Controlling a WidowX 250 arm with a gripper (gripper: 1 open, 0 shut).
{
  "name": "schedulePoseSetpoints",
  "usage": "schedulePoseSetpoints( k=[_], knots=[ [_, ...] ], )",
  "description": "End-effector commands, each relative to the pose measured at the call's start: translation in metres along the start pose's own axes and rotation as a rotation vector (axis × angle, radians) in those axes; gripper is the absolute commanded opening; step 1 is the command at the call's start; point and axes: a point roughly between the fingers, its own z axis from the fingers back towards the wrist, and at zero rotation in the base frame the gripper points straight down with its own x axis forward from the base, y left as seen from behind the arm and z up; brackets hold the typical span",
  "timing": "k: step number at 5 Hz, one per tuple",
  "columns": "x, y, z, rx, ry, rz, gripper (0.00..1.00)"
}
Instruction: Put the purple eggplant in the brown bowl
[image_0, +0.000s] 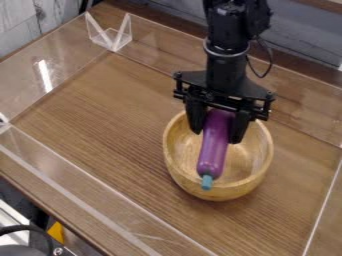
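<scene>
On the left, a black cable is curling beyond the near-left edge of the wooden surface (100, 125). Farther right, toward the back, a clear angular holder (110, 33) is standing near the far edge. Right of it, the brown bowl (249, 190) is sitting on the surface, its thick rim circling the purple eggplant (213, 153). The eggplant is slanting over the bowl's interior, its teal tip (207, 183) pointing toward the near side and its upper end sitting between the black fingers. The hand (217, 124) is reaching down from above and is clamping its fingers on that upper end. Whether the eggplant is touching the bowl's bottom, I cannot tell.
</scene>
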Motion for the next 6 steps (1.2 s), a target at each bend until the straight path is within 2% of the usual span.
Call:
schedulePoseSetpoints(
  k=[1,4,5,6],
  knots=[
    [0.0032,-0.0037,0.0166,-0.017,-0.07,-0.01,0.0],
    [0.002,-0.0037,0.0169,-0.013,-0.087,0.002,0.0],
    [0.0013,-0.0021,0.0142,-0.005,-0.081,0.006,0.0],
    [0.0007,-0.0005,0.0115,0.004,-0.075,0.009,1.0]
  ],
)
